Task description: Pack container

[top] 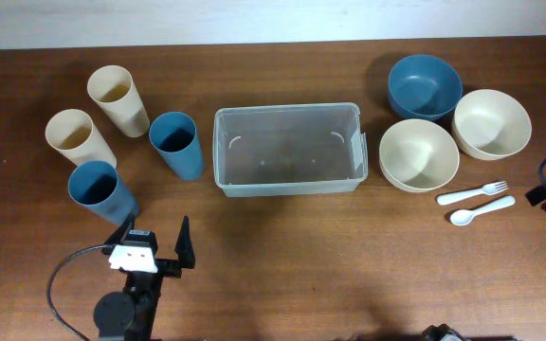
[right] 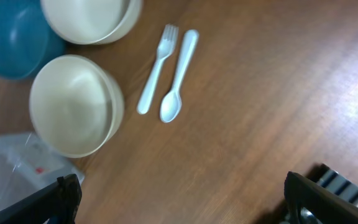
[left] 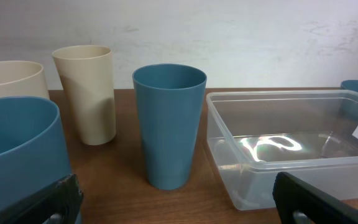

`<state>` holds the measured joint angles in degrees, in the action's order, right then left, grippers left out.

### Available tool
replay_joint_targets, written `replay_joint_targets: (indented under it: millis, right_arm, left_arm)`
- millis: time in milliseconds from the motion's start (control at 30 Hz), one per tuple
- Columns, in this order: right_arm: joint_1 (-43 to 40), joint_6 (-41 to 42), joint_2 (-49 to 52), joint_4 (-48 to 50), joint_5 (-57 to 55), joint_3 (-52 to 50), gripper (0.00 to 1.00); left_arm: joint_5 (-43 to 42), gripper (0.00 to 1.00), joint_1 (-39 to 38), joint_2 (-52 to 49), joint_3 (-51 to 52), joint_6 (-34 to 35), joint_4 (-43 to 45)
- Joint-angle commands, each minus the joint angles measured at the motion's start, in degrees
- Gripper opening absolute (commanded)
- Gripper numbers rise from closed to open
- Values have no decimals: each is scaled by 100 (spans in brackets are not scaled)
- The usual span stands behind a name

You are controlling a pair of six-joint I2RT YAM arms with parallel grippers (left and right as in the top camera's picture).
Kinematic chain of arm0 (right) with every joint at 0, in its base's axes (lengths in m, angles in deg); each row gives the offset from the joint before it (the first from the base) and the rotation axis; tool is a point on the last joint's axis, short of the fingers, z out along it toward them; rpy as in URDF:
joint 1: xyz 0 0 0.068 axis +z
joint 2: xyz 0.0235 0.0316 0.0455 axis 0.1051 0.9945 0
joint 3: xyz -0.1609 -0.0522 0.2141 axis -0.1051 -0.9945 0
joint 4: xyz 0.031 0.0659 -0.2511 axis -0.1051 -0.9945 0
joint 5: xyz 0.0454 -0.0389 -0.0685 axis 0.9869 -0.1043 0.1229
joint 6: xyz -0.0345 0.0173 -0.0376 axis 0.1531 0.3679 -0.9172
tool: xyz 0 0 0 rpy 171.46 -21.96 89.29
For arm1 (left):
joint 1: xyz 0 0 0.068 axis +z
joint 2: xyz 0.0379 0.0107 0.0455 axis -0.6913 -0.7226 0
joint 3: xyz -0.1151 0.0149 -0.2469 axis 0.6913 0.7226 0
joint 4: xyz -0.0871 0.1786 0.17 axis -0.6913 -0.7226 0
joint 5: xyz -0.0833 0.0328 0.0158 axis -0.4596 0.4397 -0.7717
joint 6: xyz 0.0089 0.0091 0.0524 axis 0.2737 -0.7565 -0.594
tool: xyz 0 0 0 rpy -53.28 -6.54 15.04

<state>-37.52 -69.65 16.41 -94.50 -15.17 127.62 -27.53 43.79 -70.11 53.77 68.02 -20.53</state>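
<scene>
Clear, translucent plastic rectangular container [top: 287, 109] with rounded corners and a rim, upright and empty, near the middle of the brown wooden table [top: 282, 256]. A small white label [top: 359, 152] on its right end wall.

Left of the container, four tall plastic cups, all upright:
- blue cup [top: 176, 144], just beside the left wall, not touching
- cream cup [top: 118, 98], further left and toward the back
- second cream cup [top: 79, 135], further left again
- second blue cup [top: 98, 187], left and toward the front

Right of the container, three round bowls:
- cream bowl [top: 418, 153], near the right wall
- blue bowl [top: 425, 85], behind that one
- second cream bowl [top: 492, 121], furthest right

Right and slightly in front of the container, a small white plastic fork [top: 472, 193] and white plastic spoon [top: 482, 209], side by side past the nearest cream bowl.

Left gripper [top: 155, 237] in front of the container's left end, well apart from it, close to the second blue cup. Jaws spread wide, gripping nothing.

Right gripper [right: 185, 199] far right of the container, beyond the cutlery, above bare wood. Jaws likewise spread wide, nothing between them.
</scene>
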Motion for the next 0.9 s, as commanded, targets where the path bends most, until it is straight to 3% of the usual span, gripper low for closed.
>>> replay_joint_targets:
  millis: [0,667,867]
  right_arm:
    - [-46,802,31,46,-800,-9,99]
    - [-35,942,225,739,-798,-859,99]
    - [-35,942,387,737,-798,-859,99]
  left_arm:
    - [44,100,-17,7,33,-109,-7]
    - [4,100,-17,7,31,-90,85]
    - [-1613,100,-17,7,26,-90,678]
